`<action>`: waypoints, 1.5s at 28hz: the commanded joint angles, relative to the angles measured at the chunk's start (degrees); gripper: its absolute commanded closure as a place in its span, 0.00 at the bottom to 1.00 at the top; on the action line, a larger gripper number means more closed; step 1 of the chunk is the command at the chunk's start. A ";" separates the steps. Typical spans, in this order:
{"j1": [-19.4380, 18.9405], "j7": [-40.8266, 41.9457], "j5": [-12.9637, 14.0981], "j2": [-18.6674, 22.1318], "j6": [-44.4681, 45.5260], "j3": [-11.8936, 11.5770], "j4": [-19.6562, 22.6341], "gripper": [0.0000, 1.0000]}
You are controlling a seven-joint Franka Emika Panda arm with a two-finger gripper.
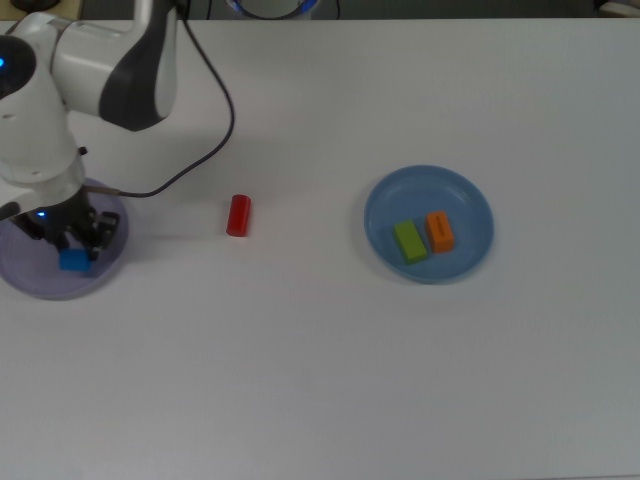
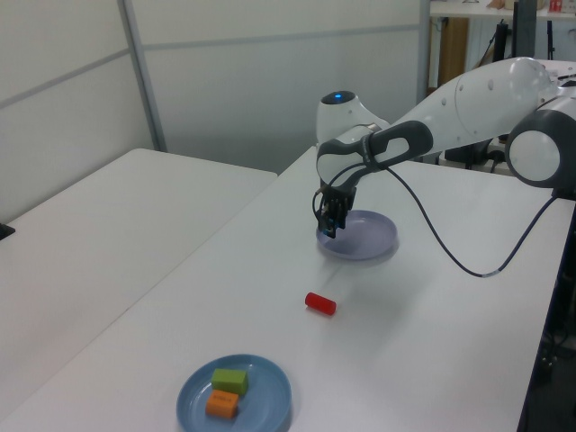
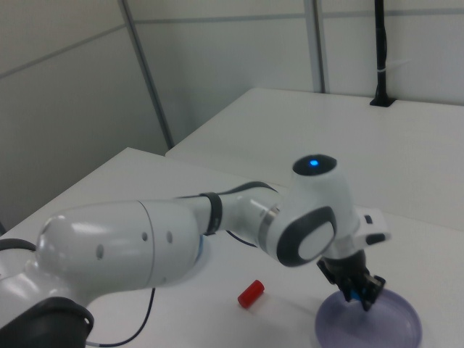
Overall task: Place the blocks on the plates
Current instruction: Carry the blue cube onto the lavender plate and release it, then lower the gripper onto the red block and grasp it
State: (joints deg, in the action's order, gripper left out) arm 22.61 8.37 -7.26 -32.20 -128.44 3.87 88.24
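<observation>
- The gripper (image 1: 75,248) hangs over the lavender plate (image 1: 30,278), its fingers clamped on the blue cube (image 1: 74,261).
- In the top view the cube shows above the plate's middle; whether it touches the plate, I cannot tell.
- The red cylinder (image 1: 238,215) lies on the white table (image 1: 320,380), at about 3 o'clock from the lavender plate in the top view.
- The blue plate (image 1: 470,190) holds the green block (image 1: 410,242) and the orange block (image 1: 440,231), just beside each other.

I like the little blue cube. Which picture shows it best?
The top view: the small blue cube shows partly under the tool, over the pale lavender plate. The right view shows a blue sliver; the left view barely shows it.
</observation>
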 commanded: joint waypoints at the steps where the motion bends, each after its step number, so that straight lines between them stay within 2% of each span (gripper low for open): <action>1: 0.95 0.60 0.31 -1.55 -3.31 0.17 0.53 0.89; 2: 0.95 0.69 0.31 -1.64 -3.57 0.17 0.62 0.86; 3: 0.95 0.69 0.31 -1.81 -3.92 0.17 0.62 0.78; 5: 0.95 0.69 0.23 -1.82 -3.92 0.17 0.62 0.69; 7: 1.03 0.77 0.23 -1.82 -3.92 0.17 0.62 0.52; 8: 0.95 0.77 0.23 -1.82 -3.92 0.17 0.62 0.36; 9: 0.95 0.69 0.31 -1.82 -3.92 0.17 0.79 0.05; 10: 0.95 0.69 0.31 -1.73 -3.92 0.17 0.80 0.00; 17: 0.86 0.25 1.10 -1.20 -3.31 0.26 0.80 0.00; 21: 0.24 -0.28 1.54 1.34 -0.60 0.88 1.67 0.00; 30: -3.09 -0.37 8.66 6.79 18.29 1.14 1.67 0.00; 32: -4.85 -0.46 10.07 7.06 21.73 1.14 1.67 0.00; 35: -7.57 -1.59 10.25 6.80 22.18 1.05 2.64 0.00; 37: -10.02 -4.57 9.64 6.62 21.39 0.97 5.00 0.00; 42: -12.76 -5.73 8.75 6.18 19.03 0.88 7.12 0.00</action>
State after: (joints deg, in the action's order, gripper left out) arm 12.67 4.44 2.03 -26.56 -106.55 5.65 91.57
